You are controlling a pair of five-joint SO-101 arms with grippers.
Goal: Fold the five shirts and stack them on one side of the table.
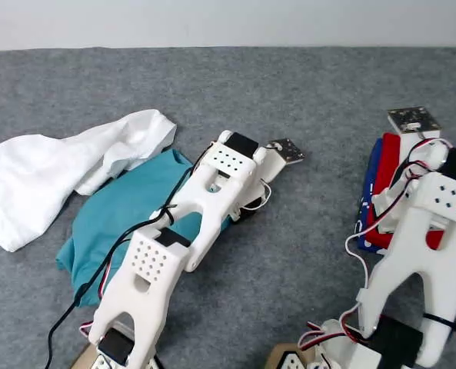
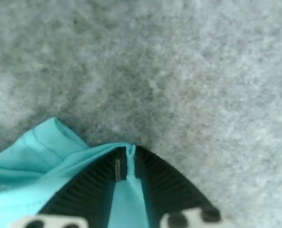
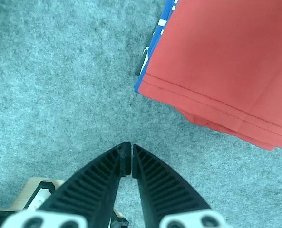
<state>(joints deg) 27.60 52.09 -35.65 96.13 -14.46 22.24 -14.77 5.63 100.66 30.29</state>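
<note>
Shirts counted: four can be made out.

One teal shirt (image 1: 120, 207) lies crumpled and unfolded on the grey table (image 1: 304, 100); it is taken as the reference. One white shirt (image 1: 51, 173), also unfolded, is heaped against the teal shirt's far edge, touching it and partly lying over it. One red shirt (image 1: 387, 165) rests folded on top of one blue shirt (image 1: 371, 181). These two form a single stack (image 1: 380, 200), well apart from the teal shirt and on the side opposite the white one. Whether a further layer lies beneath the blue shirt cannot be told.

Grippers counted: two.

The left gripper (image 2: 130, 153) sits at the teal shirt's edge nearest the stack, its jaws pinched on a fold of the teal fabric. The right gripper (image 3: 131, 151) is well apart from the teal shirt, just beside the red shirt's hem, over bare table. Its jaws are pressed together with nothing between them.
</note>
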